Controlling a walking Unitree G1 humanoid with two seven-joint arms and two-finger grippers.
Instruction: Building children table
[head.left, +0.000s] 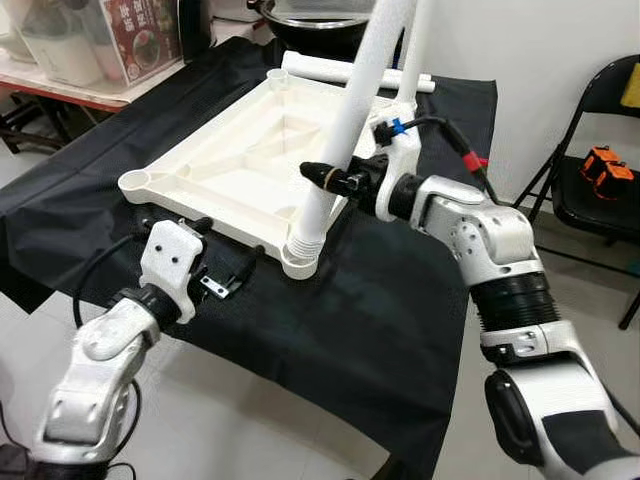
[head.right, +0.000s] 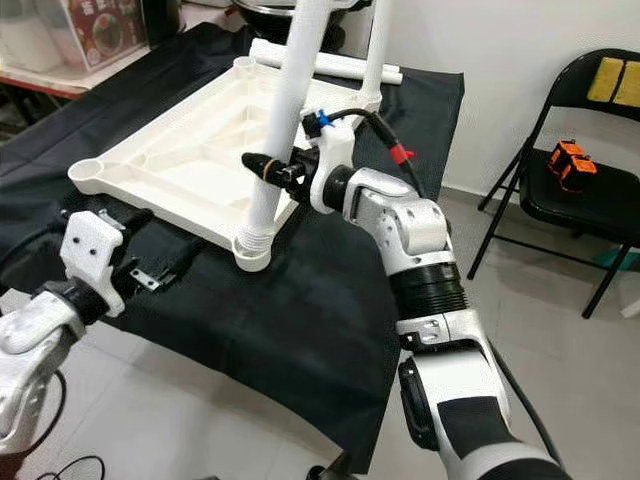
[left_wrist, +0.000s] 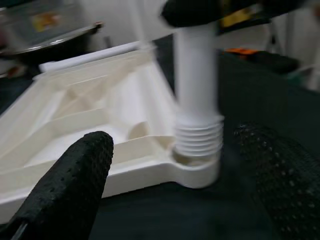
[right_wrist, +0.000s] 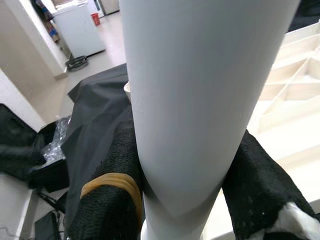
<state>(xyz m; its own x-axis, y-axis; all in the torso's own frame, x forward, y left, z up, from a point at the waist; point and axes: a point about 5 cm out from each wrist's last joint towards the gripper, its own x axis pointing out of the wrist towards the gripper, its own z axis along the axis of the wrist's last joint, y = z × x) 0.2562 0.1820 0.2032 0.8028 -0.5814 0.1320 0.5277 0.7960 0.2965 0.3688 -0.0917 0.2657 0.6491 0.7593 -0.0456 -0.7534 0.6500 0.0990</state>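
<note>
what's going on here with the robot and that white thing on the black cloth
The robot is putting together a white plastic tabletop that lies upside down on a black cloth. Its right tool is shut on a white leg standing in the near corner socket. The left tool is open, just beside the tabletop's near edge. A second leg stands at the far corner.

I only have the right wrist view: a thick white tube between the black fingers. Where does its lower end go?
Observer: The white plastic leg tube has its threaded end in the near corner socket of the upturned white plastic tabletop.
Operator: And the left gripper?
Observer: The left gripper hovers open over the black cloth, near that corner.
Operator: Other legs?
Observer: A second white leg stands at the far corner; another white tube lies behind the tabletop.
</note>
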